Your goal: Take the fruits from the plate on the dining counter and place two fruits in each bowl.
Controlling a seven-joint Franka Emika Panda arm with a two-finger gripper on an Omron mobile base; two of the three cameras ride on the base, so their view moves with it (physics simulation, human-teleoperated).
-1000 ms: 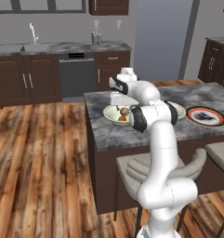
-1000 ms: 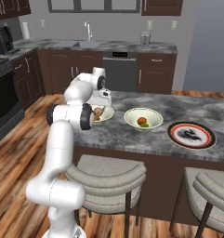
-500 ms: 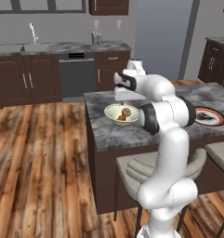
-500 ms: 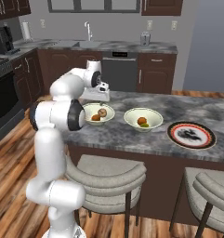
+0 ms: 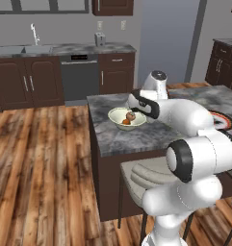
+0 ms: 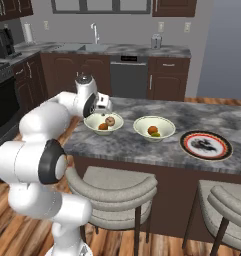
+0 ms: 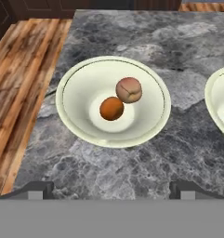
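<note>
The gripper [image 7: 111, 188] hangs with its jaws spread wide and holding nothing, above the bowl [image 7: 81, 116] near the dining counter's [image 7: 187, 144] left end. An orange fruit [image 7: 111, 108] and a reddish-brown fruit [image 7: 128, 89] touch inside that bowl; the second bowl [image 6: 142, 126], also holding two fruits, sits between it and the plate [image 6: 206, 145].

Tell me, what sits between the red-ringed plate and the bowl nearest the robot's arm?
The second bowl, holding fruit, sits between the plate and the arm-side bowl, seen in the right base view.

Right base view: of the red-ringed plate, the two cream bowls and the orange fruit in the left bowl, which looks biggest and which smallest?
1. The plate looks widest.
2. The left bowl and the right bowl look alike, so I would not rank one over the other.
3. The orange fruit is by far the smallest.
</note>
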